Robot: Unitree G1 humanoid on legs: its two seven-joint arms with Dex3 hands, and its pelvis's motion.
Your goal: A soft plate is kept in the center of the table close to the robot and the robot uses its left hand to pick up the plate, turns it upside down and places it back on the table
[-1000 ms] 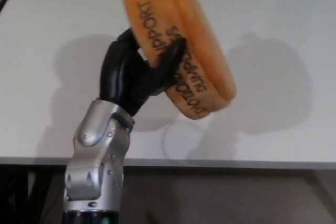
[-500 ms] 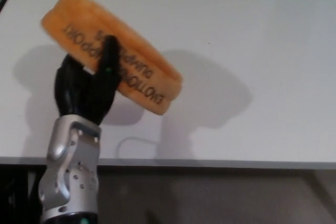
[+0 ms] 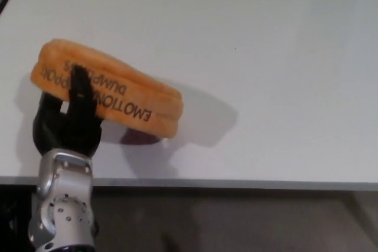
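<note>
tilting slightly down toward its right end, the orange soft plate [image 3: 106,90] is held just above the white desk [image 3: 266,57], over the near left part, with upside-down black lettering seen along its rim. it is grasped at its left end by the black left hand [image 3: 66,119], one finger [image 3: 78,87] pressed over the rim. a shadow is cast on the desk beneath it.

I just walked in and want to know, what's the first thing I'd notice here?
A puffy orange plate with black letters along its rim, at the left of the white table, low over its own shadow. The robot's black left hand grips its near edge, one of the fingers pressed across the letters. Below it, the shiny silver wrist rises from the table's front edge.
</note>
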